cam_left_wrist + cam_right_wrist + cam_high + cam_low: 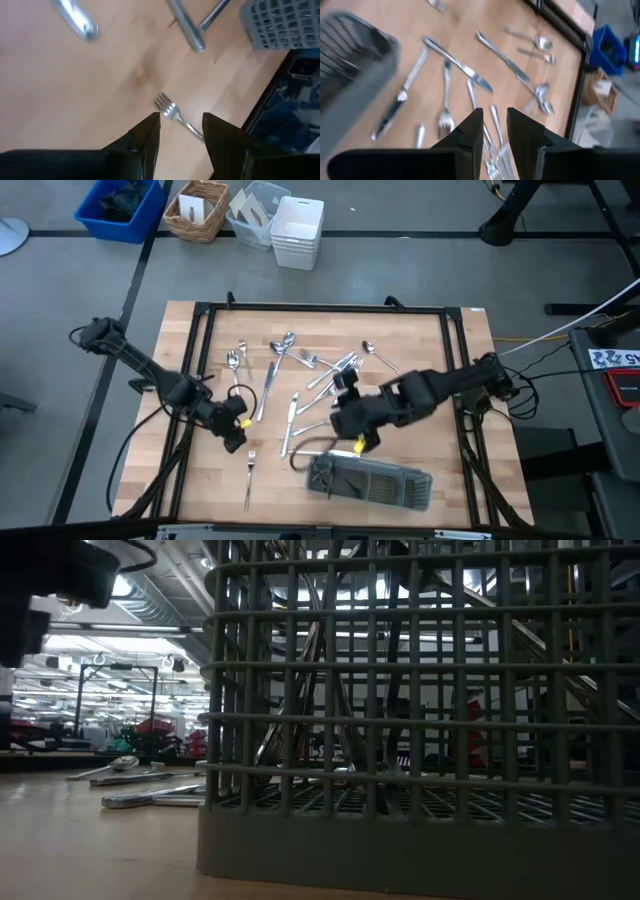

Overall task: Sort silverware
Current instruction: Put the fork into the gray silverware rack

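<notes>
Wooden tabletop inside a black frame. Long grey mesh tray lying at the near edge, slim metal pieces showing through its bars in the low view. Most of the silverware scattered loose over the middle of the tabletop, well apart from the tray: spoons, knives and forks, some crossing each other.

Right gripper hanging over the scatter near the tray's far side, fingers narrowly parted, nothing seen between them. Left gripper low over the left part of the tabletop, released, fingers spread short of a lone fork that lies flat apart from the rest, tines pointing ahead of the fingers.

Step in hand, by the look of it: picking up that fork with the left arm; sorting far from finished.

Next move calls for moving toward the near edge and slightly right, over the fork, while lowering until the fingertips reach the wood, then pinching the thin neck squarely. Flat, slick metal: likely to skate or pivot if caught off-centre.
</notes>
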